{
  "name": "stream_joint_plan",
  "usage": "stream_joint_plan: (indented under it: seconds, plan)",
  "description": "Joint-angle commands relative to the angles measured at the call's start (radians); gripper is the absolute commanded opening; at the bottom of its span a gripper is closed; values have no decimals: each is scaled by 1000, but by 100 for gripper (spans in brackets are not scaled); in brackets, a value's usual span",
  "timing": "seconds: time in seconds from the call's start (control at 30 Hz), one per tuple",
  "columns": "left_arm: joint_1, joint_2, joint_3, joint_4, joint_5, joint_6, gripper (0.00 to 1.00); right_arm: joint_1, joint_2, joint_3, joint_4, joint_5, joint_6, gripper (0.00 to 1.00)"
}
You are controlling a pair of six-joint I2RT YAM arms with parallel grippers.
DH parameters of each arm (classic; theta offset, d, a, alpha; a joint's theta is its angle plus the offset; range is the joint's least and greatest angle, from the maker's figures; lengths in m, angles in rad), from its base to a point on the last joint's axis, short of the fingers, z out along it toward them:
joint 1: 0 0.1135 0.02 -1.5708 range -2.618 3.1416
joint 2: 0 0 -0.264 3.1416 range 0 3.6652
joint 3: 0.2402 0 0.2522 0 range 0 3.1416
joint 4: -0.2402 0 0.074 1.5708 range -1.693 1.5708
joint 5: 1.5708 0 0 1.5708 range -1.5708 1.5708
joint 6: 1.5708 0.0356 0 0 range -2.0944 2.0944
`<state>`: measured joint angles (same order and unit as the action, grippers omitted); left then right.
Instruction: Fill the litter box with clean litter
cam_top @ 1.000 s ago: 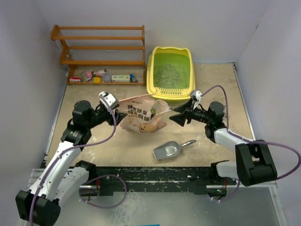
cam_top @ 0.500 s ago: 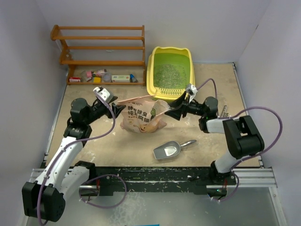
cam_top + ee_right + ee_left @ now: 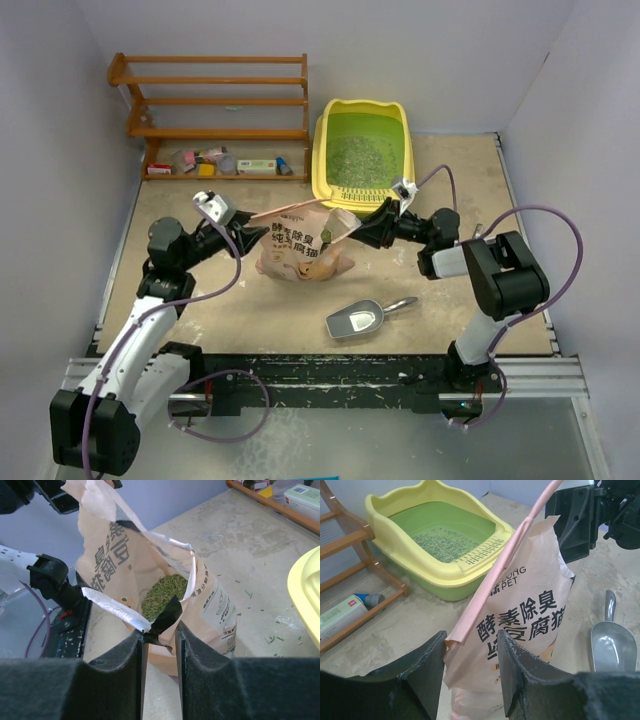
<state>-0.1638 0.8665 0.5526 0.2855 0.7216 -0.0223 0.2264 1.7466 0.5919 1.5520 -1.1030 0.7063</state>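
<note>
The yellow litter box point(image 3: 328, 188) stands at the back with a thin layer of clean litter point(image 3: 355, 155) on its green floor; it also shows in the left wrist view point(image 3: 395, 525). A pink printed bag point(image 3: 300, 250) stands upright mid-table, its mouth open, with greenish litter point(image 3: 162, 592) inside. My left gripper point(image 3: 470, 637) straddles the bag's left top corner point(image 3: 530, 630), jaws apart. My right gripper point(image 3: 159, 630) straddles the right rim, where a black tape tab point(image 3: 167, 622) touches one finger with a gap to the other.
A grey metal scoop point(image 3: 357, 320) lies on the table in front of the bag, to its right. A wooden shelf rack point(image 3: 215, 100) with small items stands at the back left. White walls close in both sides.
Both grippers have shifted slightly at the bag's top rim on either side. The jaws of each have narrowed, the right ones far more. The bag has stayed in place.
</note>
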Motion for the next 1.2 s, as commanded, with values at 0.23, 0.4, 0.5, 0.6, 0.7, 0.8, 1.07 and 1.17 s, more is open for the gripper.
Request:
stream_joint_plan:
  seconds: [0.23, 0.4, 0.5, 0.6, 0.7, 0.8, 1.07, 1.17]
  plan:
    - [10, 118, -38, 261, 117, -149, 50, 2, -43, -17, 75, 1, 33, 26]
    - [20, 163, -37, 342, 112, -193, 14, 0, -43, -25, 75, 32, 42, 7]
    - [40, 153, -23, 347, 121, -228, 0, -14, -50, -36, 66, 79, 91, 0]
    - [69, 138, 25, 258, 153, -251, 0, -35, -63, -67, 83, 115, 184, 0]
    - [85, 109, 60, 165, 178, -251, 0, -39, -129, -122, 50, 161, 184, 0]
    - [90, 84, 77, 63, 155, -235, 0, -41, -216, -167, -12, 196, 176, 0]
    - [100, 155, 177, -343, 131, -160, 0, -41, -389, -207, -287, 243, 152, 0]
    - [105, 168, 189, -406, 104, -160, 0, -41, -447, -217, -427, 287, 103, 0]
